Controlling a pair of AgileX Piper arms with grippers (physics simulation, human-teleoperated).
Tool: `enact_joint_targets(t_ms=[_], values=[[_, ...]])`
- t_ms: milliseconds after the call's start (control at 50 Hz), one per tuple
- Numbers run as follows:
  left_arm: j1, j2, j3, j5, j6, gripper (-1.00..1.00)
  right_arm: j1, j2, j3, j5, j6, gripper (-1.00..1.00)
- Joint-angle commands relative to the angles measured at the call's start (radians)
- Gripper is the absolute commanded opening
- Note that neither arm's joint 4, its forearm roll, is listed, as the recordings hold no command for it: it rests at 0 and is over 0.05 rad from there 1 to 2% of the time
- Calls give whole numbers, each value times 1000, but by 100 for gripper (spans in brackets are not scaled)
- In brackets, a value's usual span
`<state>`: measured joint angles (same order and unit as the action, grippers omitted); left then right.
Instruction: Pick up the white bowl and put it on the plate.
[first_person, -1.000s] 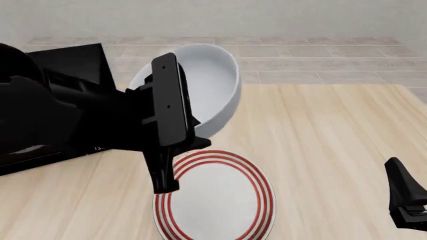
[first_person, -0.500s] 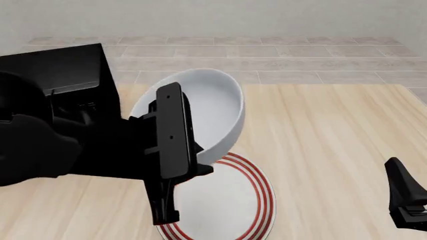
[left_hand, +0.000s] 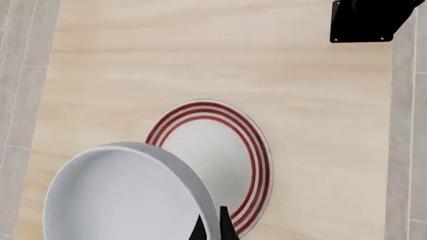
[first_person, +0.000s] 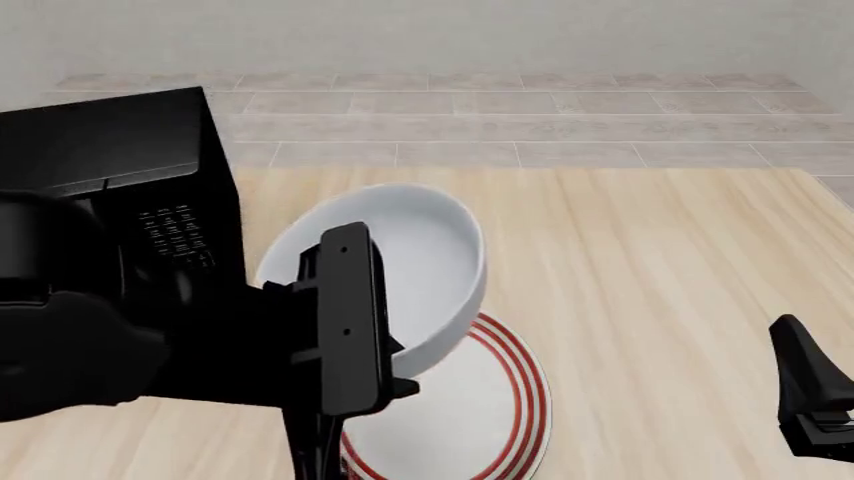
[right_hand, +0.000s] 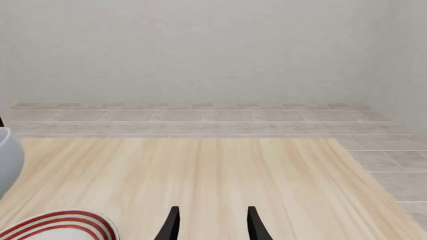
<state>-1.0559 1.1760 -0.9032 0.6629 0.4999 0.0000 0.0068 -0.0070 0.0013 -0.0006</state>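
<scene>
Glossy white bowl sits mid-frame in the front view, tilted, its rim pinched between the left gripper fingers, overlapping the upper left of the red-ringed plate on the wood table. Right gripper is low at the right edge, jaws apart, holding nothing. Black microwave at upper left.

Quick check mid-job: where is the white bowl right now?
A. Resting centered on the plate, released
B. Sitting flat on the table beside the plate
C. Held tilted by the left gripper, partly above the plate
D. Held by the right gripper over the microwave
C. The white bowl is tilted and gripped at its rim by the left gripper, overlapping one side of the plate; the right gripper holds nothing.
</scene>
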Motion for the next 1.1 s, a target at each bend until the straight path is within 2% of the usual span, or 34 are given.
enact_joint_targets(t_ms=[20,480,1100], values=[[-31,-9,16,-6,-18,-100,0,0,4,-4,0,100],[-58,10,45,-58,-49,-100,0,0,4,-4,0,100],[-31,63,35,-112,-48,-100,0,0,4,-4,0,100]])
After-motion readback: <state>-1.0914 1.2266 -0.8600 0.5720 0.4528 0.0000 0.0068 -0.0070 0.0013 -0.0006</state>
